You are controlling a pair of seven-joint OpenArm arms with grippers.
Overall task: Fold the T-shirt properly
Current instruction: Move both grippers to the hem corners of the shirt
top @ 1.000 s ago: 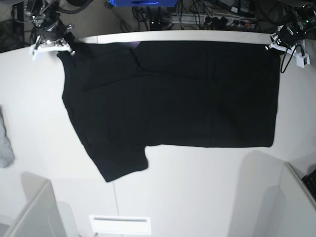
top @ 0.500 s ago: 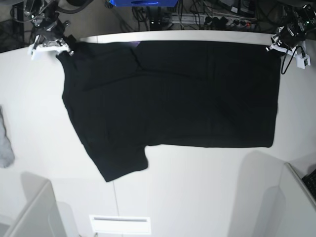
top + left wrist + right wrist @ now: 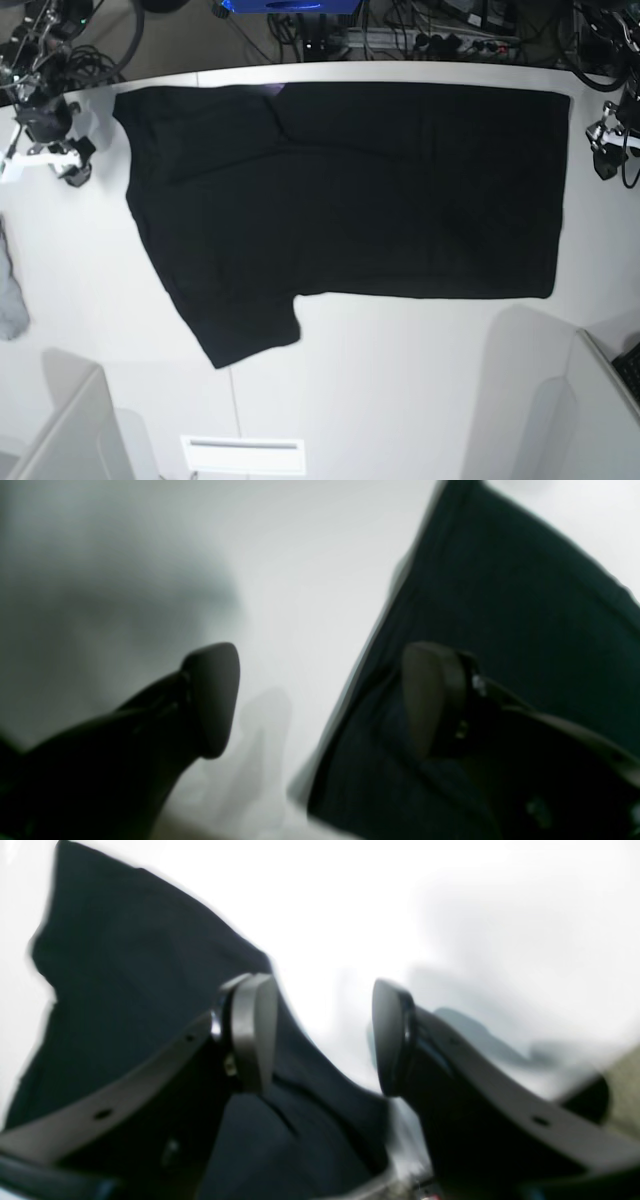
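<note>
Nearest the front edge of the white table (image 3: 400, 400) there is only bare surface, with a small grey cloth (image 3: 10, 290) lying against the left edge. Beyond that lies the T-shirt (image 3: 350, 190), black, plain side up, spread flat and filling most of the table's far half. One sleeve pokes toward the front edge near the left side; a sliver of purple shows at the collar by the far edge.

I judge the folding about half begun: the shirt looks doubled lengthwise along a straight front line, with a single sleeve sticking out. That sleeve has yet to be tucked in, and the long strip has yet to be folded across into a compact block.

Its long axis runs side to side, parallel with the far edge, shoulders toward the left edge and hem toward the right.

Farther back, my right gripper (image 3: 45, 150) hangs near the far left corner, just off the shoulder, jaws spread and holding nothing. My left gripper (image 3: 608, 145) hangs by the right edge, beside the hem corner, jaws likewise parted and empty, one finger over the cloth edge, the other over bare table.
</note>
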